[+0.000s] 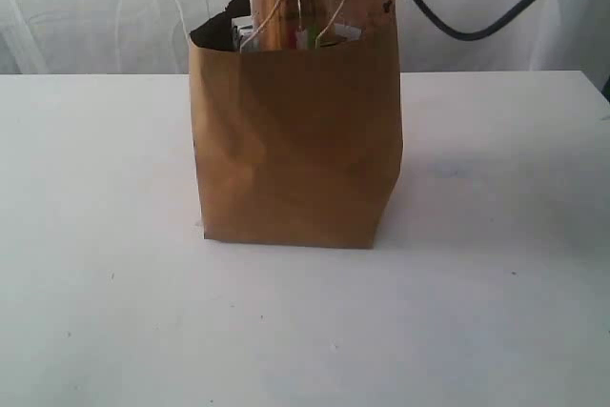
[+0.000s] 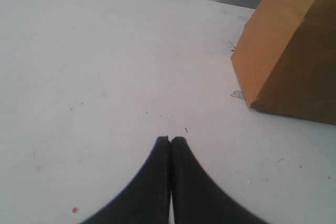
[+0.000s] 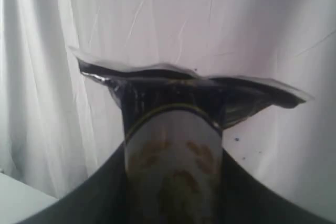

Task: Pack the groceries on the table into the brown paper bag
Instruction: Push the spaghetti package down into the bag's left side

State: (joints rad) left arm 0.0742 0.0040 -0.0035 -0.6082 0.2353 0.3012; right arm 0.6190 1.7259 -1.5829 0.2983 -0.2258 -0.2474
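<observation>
In my right gripper (image 3: 173, 153) the spaghetti packet (image 3: 173, 129) was held between the two fingers, and its flat sealed end stood out beyond them, in front of a white curtain (image 3: 42, 77). The packet stood upright in the open mouth of the brown paper bag (image 1: 295, 150). My left gripper (image 2: 170, 140) was fully closed and held nothing, low over the white surface (image 2: 79, 77), well away from the bag. The bag stood upright on the surface.
</observation>
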